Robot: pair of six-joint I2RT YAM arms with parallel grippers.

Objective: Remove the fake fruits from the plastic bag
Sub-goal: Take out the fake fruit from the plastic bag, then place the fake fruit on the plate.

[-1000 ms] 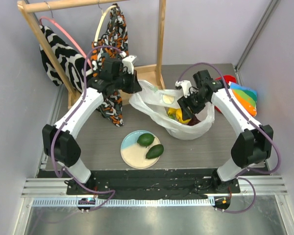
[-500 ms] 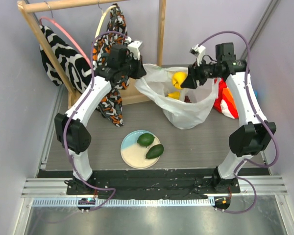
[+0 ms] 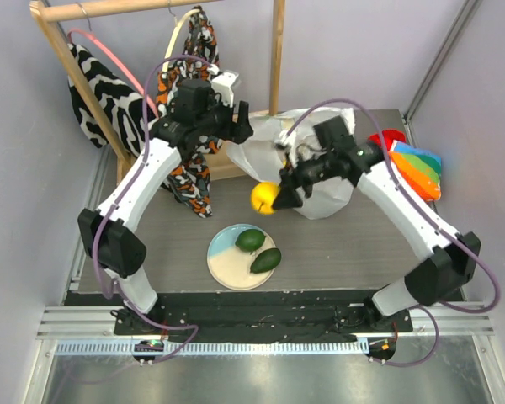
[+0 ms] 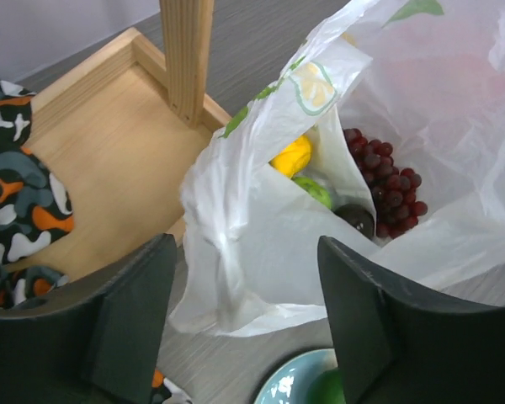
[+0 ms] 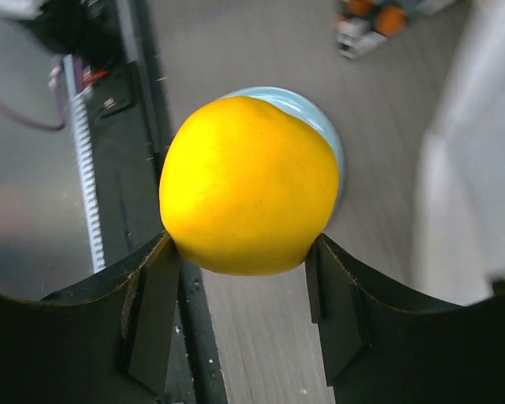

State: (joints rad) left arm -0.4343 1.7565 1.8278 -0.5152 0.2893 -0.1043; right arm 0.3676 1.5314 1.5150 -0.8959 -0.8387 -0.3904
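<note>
The left pincer (image 3: 241, 126) stands wide open, its two dark fingers (image 4: 130, 320) well apart with nothing between them and touching nothing. Directly beneath and ahead of it lies the plastic bag (image 4: 236, 194), its mouth gaping toward this pincer. Inside the bag, beyond the fingertips, sit a lemon (image 4: 292, 156), a light green lime (image 4: 316, 190) just beside it, and a dark purple grape bunch (image 4: 389, 181) further right against the bag's far wall. To this pincer's left are the wooden rack base (image 4: 109, 160) and a patterned cloth (image 4: 17, 194). The right pincer (image 3: 279, 197) is closed on a yellow apple (image 3: 263, 197), and the wrist view shows a finger (image 5: 156, 311) pressed against each flank of the fruit. The apple is held in the air, outside the bag, which lies behind this pincer. Below and ahead of the held apple is the round plate (image 3: 225, 268) on the bench (image 3: 168, 244), carrying two dark green avocados (image 3: 250, 240) side by side. A rainbow-striped cloth (image 3: 419, 168) lies far to this pincer's right.
</note>
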